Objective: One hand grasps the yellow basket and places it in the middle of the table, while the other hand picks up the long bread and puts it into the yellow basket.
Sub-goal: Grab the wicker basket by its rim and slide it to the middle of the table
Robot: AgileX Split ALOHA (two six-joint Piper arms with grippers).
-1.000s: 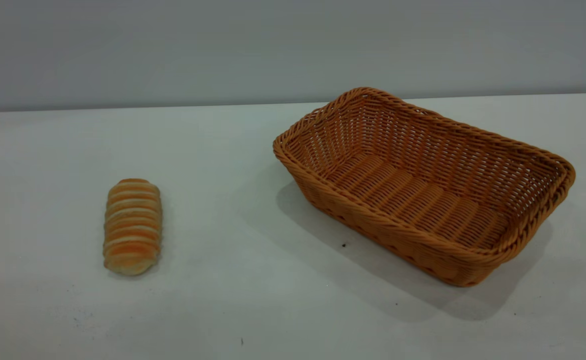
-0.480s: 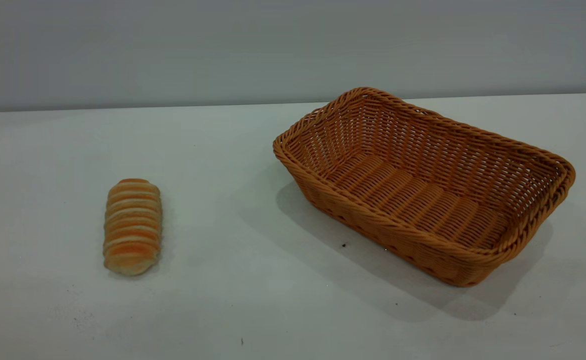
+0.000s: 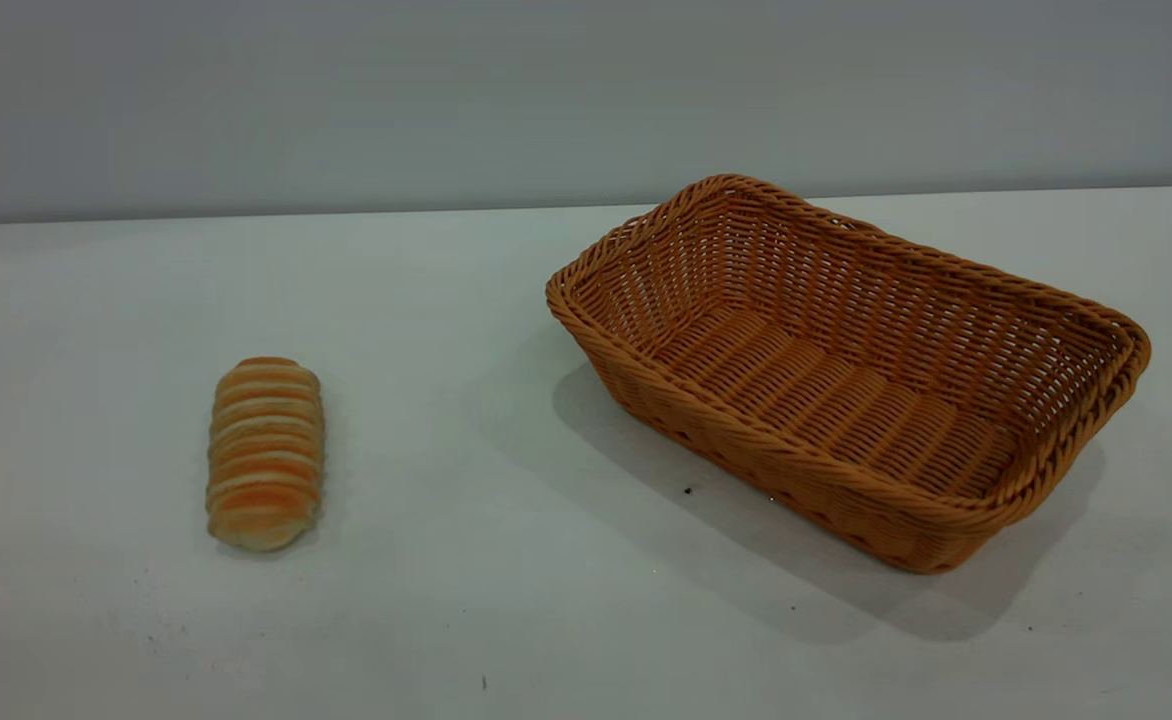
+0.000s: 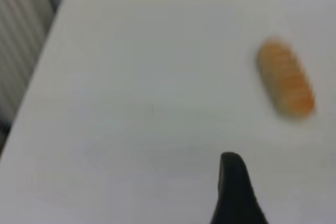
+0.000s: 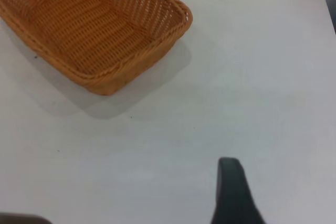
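Wide bare stretch of table [image 3: 466, 330] between the long bread [image 3: 266, 453] on the left and the yellow basket [image 3: 846, 370] on the right, the two well apart. Nothing stands above the bread or close around it. The basket sits open-topped and unfilled (its sloping walls and braided rim are the only barrier to reaching inside). Bare surface runs in front of both. In each wrist view, open tabletop lies between camera and object.

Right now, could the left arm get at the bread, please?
Probably yes: the bread lies alone on bare table, apart from the basket, and nothing stands between it and the left gripper.
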